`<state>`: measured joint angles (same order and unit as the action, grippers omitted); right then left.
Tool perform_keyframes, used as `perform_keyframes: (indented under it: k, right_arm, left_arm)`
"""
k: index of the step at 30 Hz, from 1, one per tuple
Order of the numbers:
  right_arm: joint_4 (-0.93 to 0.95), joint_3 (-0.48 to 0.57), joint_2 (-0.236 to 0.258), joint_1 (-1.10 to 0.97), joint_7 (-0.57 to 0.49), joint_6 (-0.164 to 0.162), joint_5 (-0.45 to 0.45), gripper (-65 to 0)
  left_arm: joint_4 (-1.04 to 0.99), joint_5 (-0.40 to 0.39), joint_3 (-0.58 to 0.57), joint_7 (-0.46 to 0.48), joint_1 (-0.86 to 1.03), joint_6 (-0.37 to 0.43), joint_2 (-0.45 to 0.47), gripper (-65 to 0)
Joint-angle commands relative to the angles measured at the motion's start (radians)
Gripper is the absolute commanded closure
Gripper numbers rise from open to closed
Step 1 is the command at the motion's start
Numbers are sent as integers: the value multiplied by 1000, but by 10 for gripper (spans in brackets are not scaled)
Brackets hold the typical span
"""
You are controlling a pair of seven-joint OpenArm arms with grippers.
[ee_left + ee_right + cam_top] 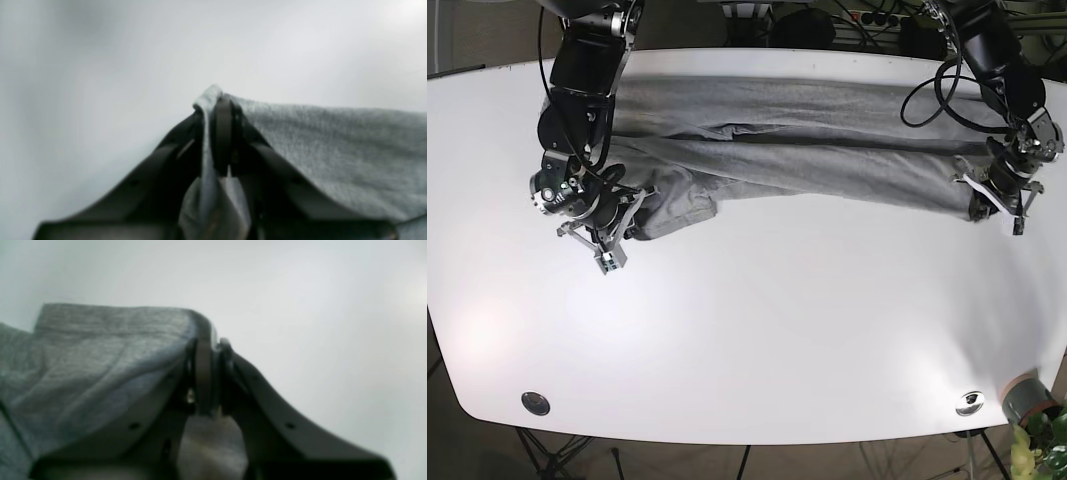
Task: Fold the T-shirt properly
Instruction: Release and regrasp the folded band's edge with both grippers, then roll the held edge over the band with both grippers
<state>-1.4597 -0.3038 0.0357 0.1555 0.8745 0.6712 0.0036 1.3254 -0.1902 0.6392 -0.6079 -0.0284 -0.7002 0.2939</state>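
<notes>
Left claw [217, 110] pinches grey T-shirt [827, 150] edge; right claw [208, 355] likewise clamps it, above white bench [757, 330]. No writing legible.

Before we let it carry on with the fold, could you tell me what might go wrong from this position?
1. The left gripper pinches only a thin edge of the T-shirt; a pull could probably slip it out.
2. The cloth by the right gripper is bunched, so creases may get folded in.
3. The shirt is stretched between both arms; uneven motion could skew the fold.
</notes>
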Motion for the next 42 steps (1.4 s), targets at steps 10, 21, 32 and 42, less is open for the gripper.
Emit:
perform_keyframes:
  k: [10,21,32,42]
  right_arm:
    - [-290,-2,5,-47,108,2,17,-33]
    - [-502,-2,3,-175,202,2,17,-33]
    - [-522,-39,2,-284,199,8,17,-22]
    - [-533,-87,-13,-351,196,11,17,-22]
  left_arm:
    - [242,-15,123,-146,9,2,-11,0]
    - [371,-15,132,-185,140,2,-11,0]
    - [365,-12,132,-178,238,2,-9,0]
    - [305,-10,124,-178,279,2,47,0]
